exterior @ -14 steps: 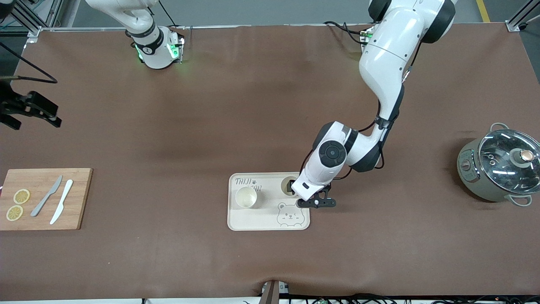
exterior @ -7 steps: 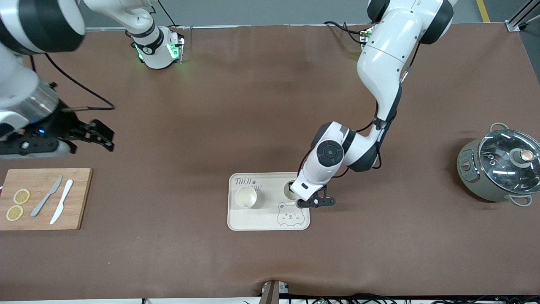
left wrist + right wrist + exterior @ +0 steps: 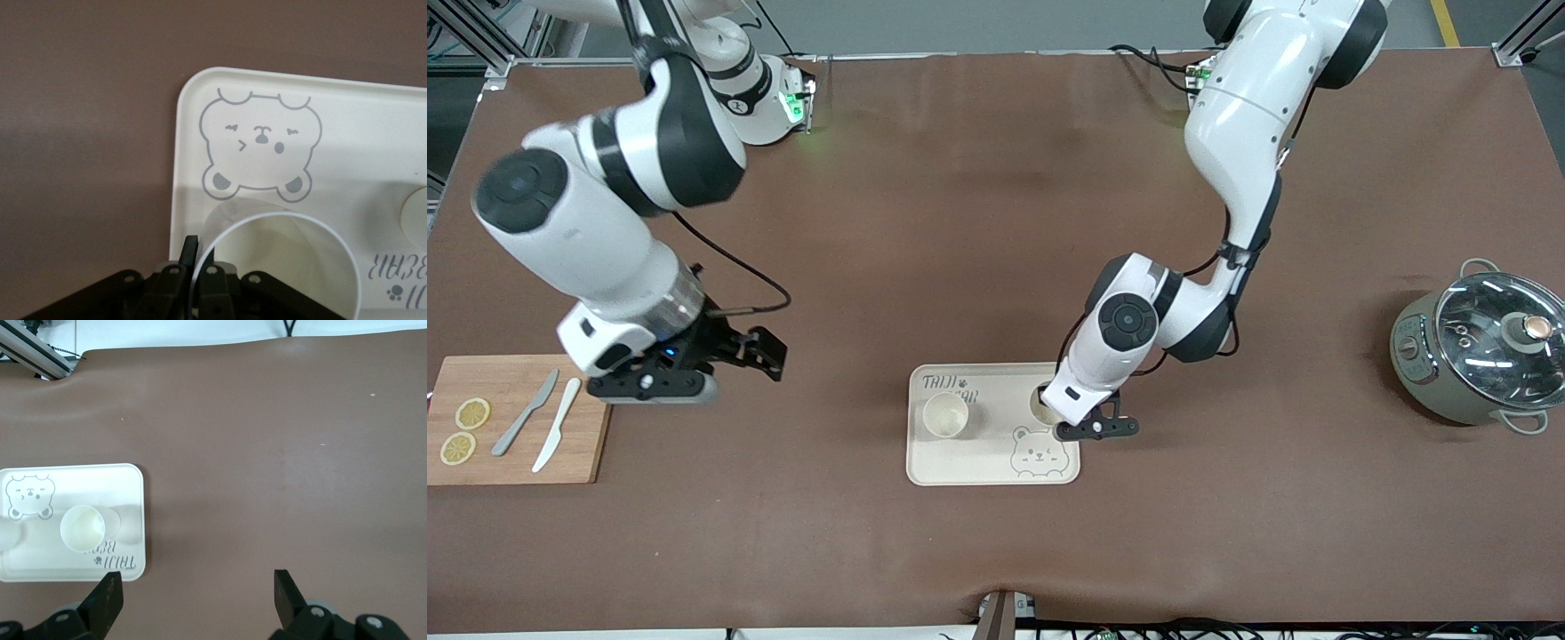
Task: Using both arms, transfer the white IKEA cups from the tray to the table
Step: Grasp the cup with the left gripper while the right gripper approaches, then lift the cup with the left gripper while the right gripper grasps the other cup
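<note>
the left pincer pinched the rim of one cup, apparently; the right pincer, wide open and empty, hung well short of the other cup.

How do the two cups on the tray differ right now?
The cup under the left arm is pinched at its rim by the shut left claw; the other cup stands free, untouched. The gripped cup is mostly hidden from the front; the free cup shows fully. Both sit on the tray.
</note>
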{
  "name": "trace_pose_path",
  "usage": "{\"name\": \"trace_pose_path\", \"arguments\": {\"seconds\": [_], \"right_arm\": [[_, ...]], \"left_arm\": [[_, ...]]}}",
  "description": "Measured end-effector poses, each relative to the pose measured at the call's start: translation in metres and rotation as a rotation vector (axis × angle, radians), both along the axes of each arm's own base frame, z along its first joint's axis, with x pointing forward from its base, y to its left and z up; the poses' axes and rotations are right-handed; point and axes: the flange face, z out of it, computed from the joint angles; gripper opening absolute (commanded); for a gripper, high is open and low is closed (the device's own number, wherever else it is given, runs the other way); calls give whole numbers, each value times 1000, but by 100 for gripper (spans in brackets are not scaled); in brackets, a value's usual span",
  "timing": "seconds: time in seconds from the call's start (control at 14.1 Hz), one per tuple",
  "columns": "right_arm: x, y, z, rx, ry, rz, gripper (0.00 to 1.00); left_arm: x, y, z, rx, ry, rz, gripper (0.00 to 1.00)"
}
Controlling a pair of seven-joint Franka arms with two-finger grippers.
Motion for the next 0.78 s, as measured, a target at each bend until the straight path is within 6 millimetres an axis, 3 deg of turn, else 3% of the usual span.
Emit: {"name": "trace_pose_path", "arguments": {"seconds": [0.21, 0.36, 0.57, 0.78], "right_arm": [[15, 17, -38, 29, -20, 1, 100], [17, 33, -58, 52, -23, 9, 100], [21, 43, -80, 61, -18, 9, 100], [20, 56, -98, 63, -13, 20, 100]], "left_arm": [[4, 45, 84, 101, 59, 16, 0], [7, 87, 124, 133, 81, -13, 0], [-1, 179, 147, 128, 133, -143, 0], [-22, 263, 150, 62, 174, -250, 0]]}}
